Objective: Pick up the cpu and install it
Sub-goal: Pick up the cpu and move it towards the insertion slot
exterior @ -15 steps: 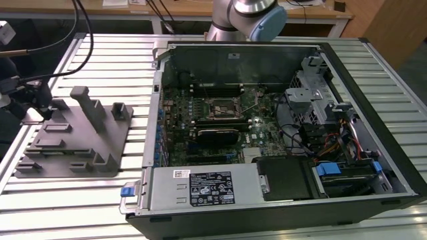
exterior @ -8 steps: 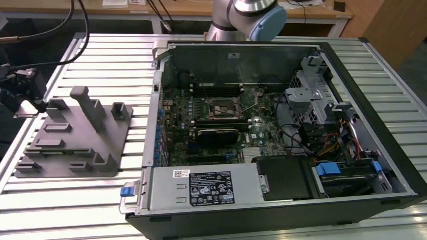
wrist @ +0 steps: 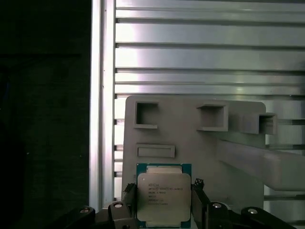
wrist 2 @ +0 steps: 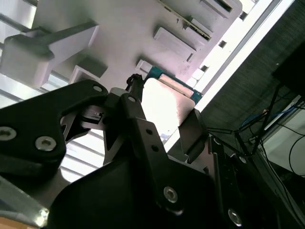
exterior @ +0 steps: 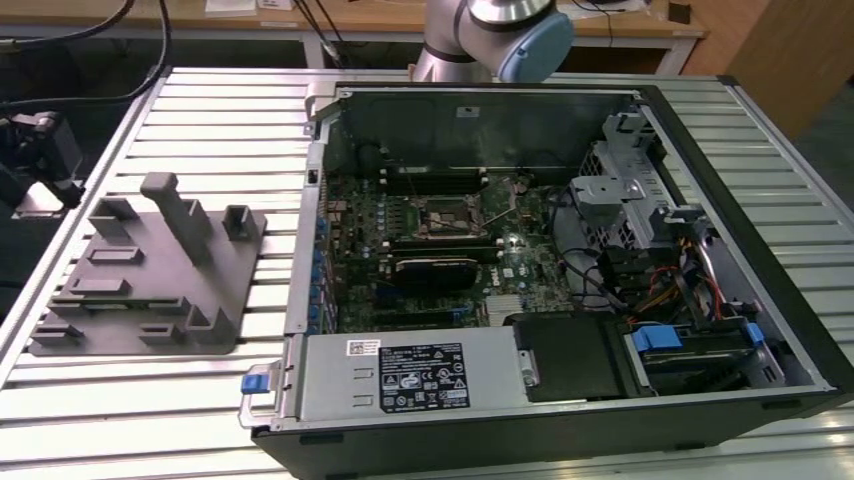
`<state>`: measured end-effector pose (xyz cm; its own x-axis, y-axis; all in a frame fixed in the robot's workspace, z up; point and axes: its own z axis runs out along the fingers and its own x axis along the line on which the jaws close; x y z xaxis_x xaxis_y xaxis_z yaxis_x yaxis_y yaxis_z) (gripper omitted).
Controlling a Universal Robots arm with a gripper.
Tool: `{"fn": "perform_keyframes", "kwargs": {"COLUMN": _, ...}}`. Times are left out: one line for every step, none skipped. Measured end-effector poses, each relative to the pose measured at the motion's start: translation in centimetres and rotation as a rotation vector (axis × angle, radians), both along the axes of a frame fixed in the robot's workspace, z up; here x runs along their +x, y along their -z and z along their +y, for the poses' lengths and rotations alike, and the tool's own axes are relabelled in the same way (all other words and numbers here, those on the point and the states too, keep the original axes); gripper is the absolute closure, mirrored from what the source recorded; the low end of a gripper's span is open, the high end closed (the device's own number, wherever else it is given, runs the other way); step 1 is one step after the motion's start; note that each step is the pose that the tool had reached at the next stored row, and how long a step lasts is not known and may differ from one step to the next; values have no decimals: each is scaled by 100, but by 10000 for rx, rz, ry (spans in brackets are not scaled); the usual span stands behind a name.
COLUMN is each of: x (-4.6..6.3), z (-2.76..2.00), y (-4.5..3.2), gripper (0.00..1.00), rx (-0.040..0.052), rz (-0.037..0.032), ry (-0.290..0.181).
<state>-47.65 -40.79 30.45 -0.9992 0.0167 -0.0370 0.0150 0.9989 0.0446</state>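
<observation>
Silver-grey cpu (wrist: pixel 164 193) clamped in the black claw (wrist: pixel 163 187), over the grey fixture tray (wrist: pixel 190 143).

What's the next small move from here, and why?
Probably lift further up before going to the motherboard socket: the tool grips the cpu by its edges above the grey tray, and the socket looks empty.

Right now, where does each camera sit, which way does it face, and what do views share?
Exterior view: high, looking down on the slatted metal table, open black computer case and grey plastic fixture tray; the silver arm shows.
First wrist view: wrist-mounted, facing past the black gripper, shut on the flat square silver-topped cpu, to the tray.
Second wrist view: wrist-mounted, obliquely behind the gripper, facing the tray.
Shared: all show the tray; both wrist views, gripper and cpu.
</observation>
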Motion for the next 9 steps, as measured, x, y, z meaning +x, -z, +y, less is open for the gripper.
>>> {"fn": "perform_keyframes", "kwargs": {"x": 0, "z": 1, "y": -33, "gripper": 45, "rx": 1, "rz": -8, "ry": 0}}
{"fn": "perform_keyframes", "kwargs": {"x": 0, "z": 1, "y": -62, "gripper": 45, "rx": 0, "rz": -11, "ry": 0}}
{"fn": "perform_keyframes", "kwargs": {"x": 0, "z": 1, "y": -89, "gripper": 45, "rx": 0, "rz": -16, "ry": 0}}
{"fn": "perform_keyframes", "kwargs": {"x": 0, "z": 1, "y": -116, "gripper": 45, "rx": 0, "rz": -20, "ry": 0}}
{"fn": "perform_keyframes", "kwargs": {"x": 0, "z": 2, "y": -145, "gripper": 45, "rx": 0, "rz": -25, "ry": 0}}
{"fn": "perform_keyframes", "kwargs": {"x": 0, "z": 2, "y": -173, "gripper": 45, "rx": 0, "rz": -29, "ry": 0}}
{"fn": "perform_keyframes", "kwargs": {"x": 0, "z": 2, "y": -201, "gripper": 45, "rx": -1, "rz": -33, "ry": 0}}
{"fn": "perform_keyframes", "kwargs": {"x": 0, "z": 3, "y": -226, "gripper": 45, "rx": 0, "rz": -38, "ry": 0}}
{"fn": "perform_keyframes", "kwargs": {"x": 0, "z": 3, "y": -253, "gripper": 45, "rx": 0, "rz": -43, "ry": 0}}
